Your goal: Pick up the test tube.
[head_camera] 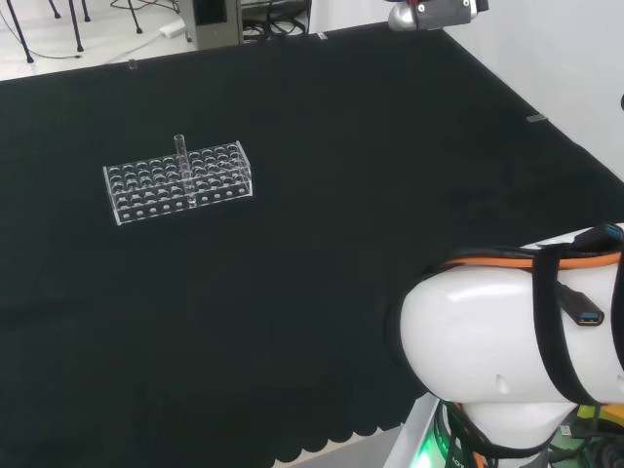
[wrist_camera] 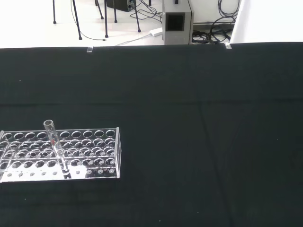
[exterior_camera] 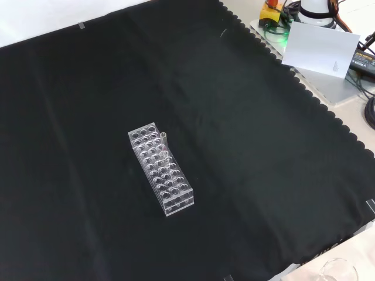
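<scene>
We see one test tube point(wrist_camera: 56, 146) upright in a clear rack point(head_camera: 178, 181); the robot hand's state we cannot tell.

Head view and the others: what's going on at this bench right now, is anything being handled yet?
Nothing is being handled yet. A single clear test tube stands upright in a clear plastic rack on the black cloth, in a hole along one long edge of the rack. The rack's other holes look empty. The arm's white link sits at the head view's right, well away from the rack. The pick-up has not begun; the tube is untouched.
</scene>
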Motion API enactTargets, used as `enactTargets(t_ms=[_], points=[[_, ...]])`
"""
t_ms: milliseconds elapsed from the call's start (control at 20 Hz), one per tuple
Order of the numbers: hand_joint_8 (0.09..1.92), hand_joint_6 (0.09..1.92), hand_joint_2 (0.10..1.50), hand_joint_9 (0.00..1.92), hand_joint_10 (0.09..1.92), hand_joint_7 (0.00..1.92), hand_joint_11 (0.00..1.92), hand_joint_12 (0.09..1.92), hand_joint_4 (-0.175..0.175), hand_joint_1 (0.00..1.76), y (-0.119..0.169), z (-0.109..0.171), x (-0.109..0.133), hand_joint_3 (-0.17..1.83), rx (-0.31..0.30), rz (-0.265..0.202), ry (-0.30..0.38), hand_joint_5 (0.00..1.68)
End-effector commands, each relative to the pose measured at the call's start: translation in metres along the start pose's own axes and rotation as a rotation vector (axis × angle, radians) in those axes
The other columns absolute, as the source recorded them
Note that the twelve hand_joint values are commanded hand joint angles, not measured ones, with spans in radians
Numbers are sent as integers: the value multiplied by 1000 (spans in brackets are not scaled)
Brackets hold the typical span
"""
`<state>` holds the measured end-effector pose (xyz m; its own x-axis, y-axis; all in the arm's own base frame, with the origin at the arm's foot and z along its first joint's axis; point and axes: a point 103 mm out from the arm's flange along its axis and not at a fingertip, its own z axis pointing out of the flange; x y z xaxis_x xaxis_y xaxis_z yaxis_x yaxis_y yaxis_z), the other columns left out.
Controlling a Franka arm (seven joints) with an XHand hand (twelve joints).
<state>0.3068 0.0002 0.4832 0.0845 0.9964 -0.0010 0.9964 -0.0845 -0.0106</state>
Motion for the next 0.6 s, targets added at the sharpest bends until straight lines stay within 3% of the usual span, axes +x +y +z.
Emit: enactTargets(t_ms=[50,350,600], points=[[758,241,678,3,747,22,0,1187,-79,735,3,0,1,689,-5,-8,-8,100],[795,103,710,0,758,0,0,1203,-78,729,28,2,17,632,11,-73,7,151],[798,87,712,0,784,1,0,1215,-77,728,70,11,50,629,41,-180,12,160]])
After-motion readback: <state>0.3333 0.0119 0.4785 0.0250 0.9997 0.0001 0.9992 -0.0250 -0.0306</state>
